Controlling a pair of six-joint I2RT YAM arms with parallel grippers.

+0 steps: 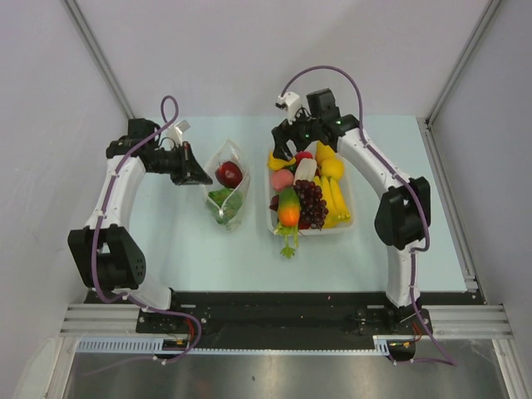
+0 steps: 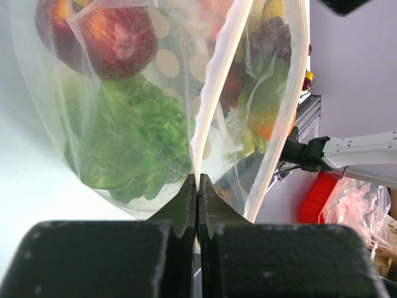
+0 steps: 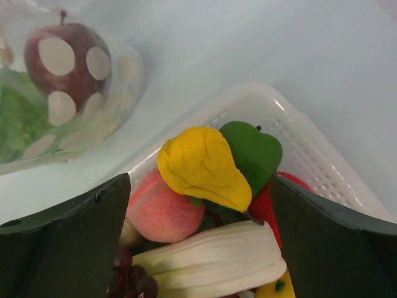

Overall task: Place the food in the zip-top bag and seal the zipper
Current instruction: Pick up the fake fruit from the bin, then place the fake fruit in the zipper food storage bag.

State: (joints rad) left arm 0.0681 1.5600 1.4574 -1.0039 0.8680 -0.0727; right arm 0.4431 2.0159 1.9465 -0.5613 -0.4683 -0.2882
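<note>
The bag (image 1: 226, 193), clear with white dots, lies on the pale table (image 1: 391, 158) between the left claw (image 2: 197, 189) and the white tray (image 1: 347, 218), close to the tray but apart from it in the top view. Inside the bag there is a dark red apple (image 1: 229, 174) at the far end and a green lettuce (image 1: 225, 202) at the near end. The left claw is clenched: in its wrist view the two black jaws are pressed together, and the zipper strip (image 2: 217, 81) of the bag runs down into the line where they meet, so it grasps the bag by its edge. The other side of the rim curves away from this strip, so the mouth of the bag stands open. The right claw (image 1: 293, 148) hangs over the far end of the tray with its jaws spread wide and nothing gripped between them. Under it, the wrist view shows a yellow fruit (image 3: 198, 164), a pink peach (image 3: 162, 211), a green piece (image 3: 251, 149) and a white vegetable (image 3: 217, 257); whether the fingers touch any of them I cannot tell. The tray also holds a green and orange fruit, leafy greens that hang over the near rim, purple grapes (image 1: 311, 202) and bananas (image 1: 334, 199)
</note>
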